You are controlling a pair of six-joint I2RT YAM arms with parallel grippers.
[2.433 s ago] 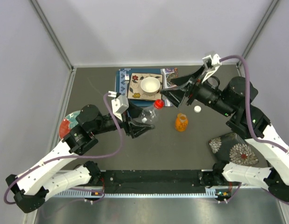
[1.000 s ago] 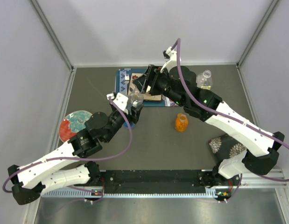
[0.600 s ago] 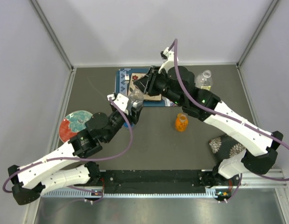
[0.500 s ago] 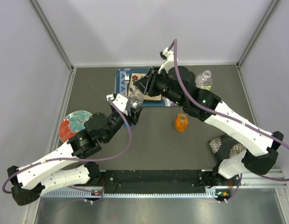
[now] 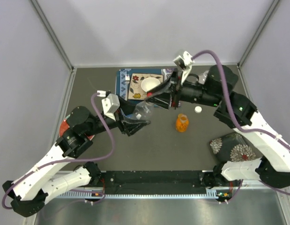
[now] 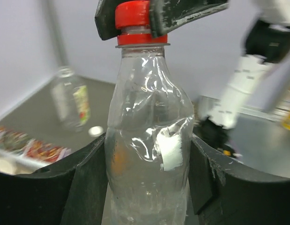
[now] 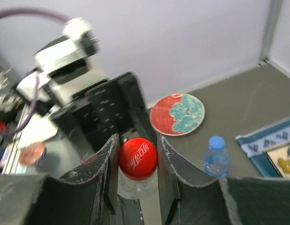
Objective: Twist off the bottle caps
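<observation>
A clear plastic bottle point(image 5: 144, 110) point(image 6: 147, 154) is held off the table, with my left gripper point(image 5: 137, 121) point(image 6: 147, 180) shut on its body. Its red cap point(image 5: 149, 95) point(image 6: 134, 21) point(image 7: 138, 158) sits between the fingers of my right gripper point(image 5: 152, 97) point(image 7: 138, 155), which is shut on it. A loose white cap point(image 5: 197, 109) point(image 6: 94, 131) lies on the table. A small bottle with a blue cap point(image 7: 216, 142) stands near the plate. A small orange bottle point(image 5: 182, 123) stands at the centre right.
A white bowl point(image 5: 151, 85) rests on a patterned mat point(image 5: 130, 86) at the back. A red and teal plate point(image 7: 177, 114) lies to the left, mostly under my left arm. A floral pad point(image 5: 234, 147) sits at the right. An uncapped labelled bottle point(image 6: 72, 101) stands behind.
The left arm has carried the clear bottle from over the mat toward the table's middle. The right arm has swung back right, and its jaws have closed on the red cap.
</observation>
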